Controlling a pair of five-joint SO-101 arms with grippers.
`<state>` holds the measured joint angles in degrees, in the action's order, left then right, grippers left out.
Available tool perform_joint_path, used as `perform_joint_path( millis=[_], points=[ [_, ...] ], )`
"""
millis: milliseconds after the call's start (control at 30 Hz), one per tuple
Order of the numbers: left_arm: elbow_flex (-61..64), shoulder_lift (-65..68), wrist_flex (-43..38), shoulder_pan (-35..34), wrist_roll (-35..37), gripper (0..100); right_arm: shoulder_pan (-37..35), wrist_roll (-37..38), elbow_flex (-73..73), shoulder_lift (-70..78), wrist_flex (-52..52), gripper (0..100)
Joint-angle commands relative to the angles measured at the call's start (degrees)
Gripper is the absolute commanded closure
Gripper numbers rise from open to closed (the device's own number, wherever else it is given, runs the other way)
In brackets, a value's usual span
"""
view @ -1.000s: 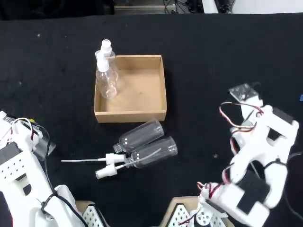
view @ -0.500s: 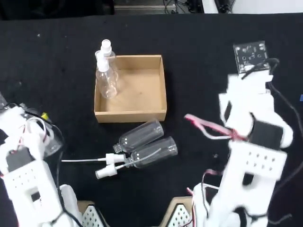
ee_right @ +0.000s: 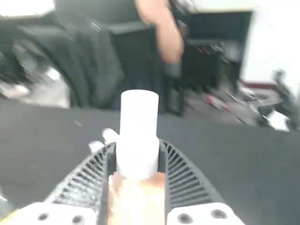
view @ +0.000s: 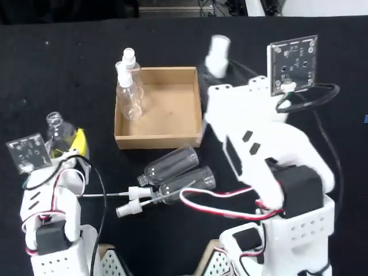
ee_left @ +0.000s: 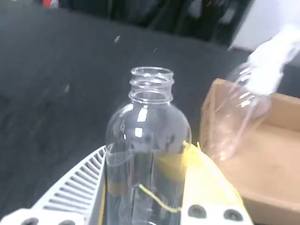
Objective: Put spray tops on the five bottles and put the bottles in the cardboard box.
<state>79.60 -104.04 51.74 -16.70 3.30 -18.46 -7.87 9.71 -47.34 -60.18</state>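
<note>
My left gripper (ee_left: 147, 157) is shut on a clear bottle (ee_left: 149, 140) with a bare open neck and holds it upright left of the cardboard box (view: 172, 109); the high view shows that bottle (view: 55, 123) above the yellow-padded left gripper (view: 68, 141). My right gripper (ee_right: 136, 154) is shut on a white spray top (ee_right: 138, 131), held in the air by the box's far right corner, where the spray top (view: 218, 52) rises out of the right gripper (view: 217, 68). Two capped bottles lean in the box's far left corner.
Two more clear bottles (view: 171, 163) (view: 188, 184) lie side by side on the black table in front of the box, with two loose white spray tops (view: 135, 193) by their necks, one thin tube (view: 92, 195) pointing left and the other running right over a bottle. The box floor (ee_left: 272, 150) to the right of the leaning bottles is bare.
The right arm swung from the right side up and over to the box's far right corner with the spray top. The left arm shifted up and forward with the open bottle.
</note>
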Motion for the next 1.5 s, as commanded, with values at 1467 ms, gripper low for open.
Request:
perform_joint_path(
  millis=[1467],
  points=[
    [17.80,-0.53,-39.21,18.33,-0.62,97,-16.70,-1.58,13.49,-1.54,47.82,98.7]
  ],
)
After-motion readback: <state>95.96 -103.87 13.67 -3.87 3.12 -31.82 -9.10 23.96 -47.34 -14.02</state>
